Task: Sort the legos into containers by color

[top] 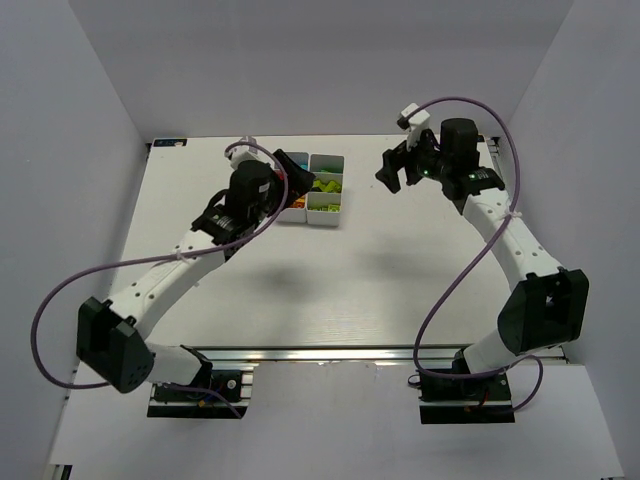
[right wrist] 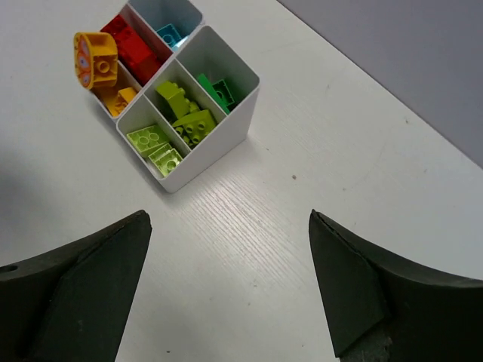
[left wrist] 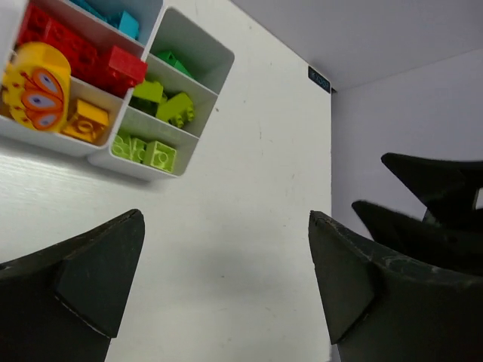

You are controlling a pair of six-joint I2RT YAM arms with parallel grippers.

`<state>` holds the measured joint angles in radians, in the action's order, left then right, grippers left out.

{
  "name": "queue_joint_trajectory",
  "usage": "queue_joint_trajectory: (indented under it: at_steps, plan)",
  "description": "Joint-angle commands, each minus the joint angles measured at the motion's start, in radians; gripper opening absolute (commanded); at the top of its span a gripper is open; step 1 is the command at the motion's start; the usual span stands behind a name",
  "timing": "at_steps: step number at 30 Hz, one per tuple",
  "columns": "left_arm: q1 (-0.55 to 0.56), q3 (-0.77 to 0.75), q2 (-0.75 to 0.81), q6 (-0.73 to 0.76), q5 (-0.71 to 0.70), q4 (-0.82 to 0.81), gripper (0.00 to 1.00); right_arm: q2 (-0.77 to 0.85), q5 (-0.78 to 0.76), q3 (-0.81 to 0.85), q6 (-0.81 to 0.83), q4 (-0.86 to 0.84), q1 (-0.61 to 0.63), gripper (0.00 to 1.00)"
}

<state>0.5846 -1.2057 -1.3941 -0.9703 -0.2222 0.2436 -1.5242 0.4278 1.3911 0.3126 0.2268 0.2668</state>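
Two claws up front, both spread wide, gripping nothing. Left claw [left wrist: 226,286]: close by the left side of the containers [right wrist: 215,147]. Right claw [right wrist: 230,286]: off to their right, well clear of them. Past the fingers, bare white surface [right wrist: 339,188]. Farther on, the containers, with every visible one of the legos [right wrist: 189,121] inside: lime in two cells, dark green behind those; orange-yellow, red, then light blue along the other column.

The containers [top: 326,222] sit at the far middle of the table [top: 360,290], with legos [right wrist: 189,124] inside their compartments. The left tool [left wrist: 226,215] is at their left side, the right tool [right wrist: 230,214] apart on their right.
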Motion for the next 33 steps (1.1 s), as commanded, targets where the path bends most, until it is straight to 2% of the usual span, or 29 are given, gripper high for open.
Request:
queue_joint_trajectory:
  at_steps: [1,6,15,33]
  plan:
    - [0.000,0.064,0.091,0.217,-0.032,-0.024,0.98,0.045,-0.089,0.000,-0.127,-0.021,-0.012,0.89]
    - [-0.002,0.072,0.156,0.346,-0.037,-0.001,0.98,0.074,-0.174,0.002,-0.271,0.016,-0.014,0.90]
    - [-0.002,0.135,0.308,0.389,-0.135,0.002,0.98,0.130,-0.402,-0.004,-0.271,0.135,-0.014,0.89]
    - [-0.002,0.150,0.356,0.397,-0.063,0.046,0.98,0.340,-0.451,-0.253,-0.201,0.080,-0.014,0.89]
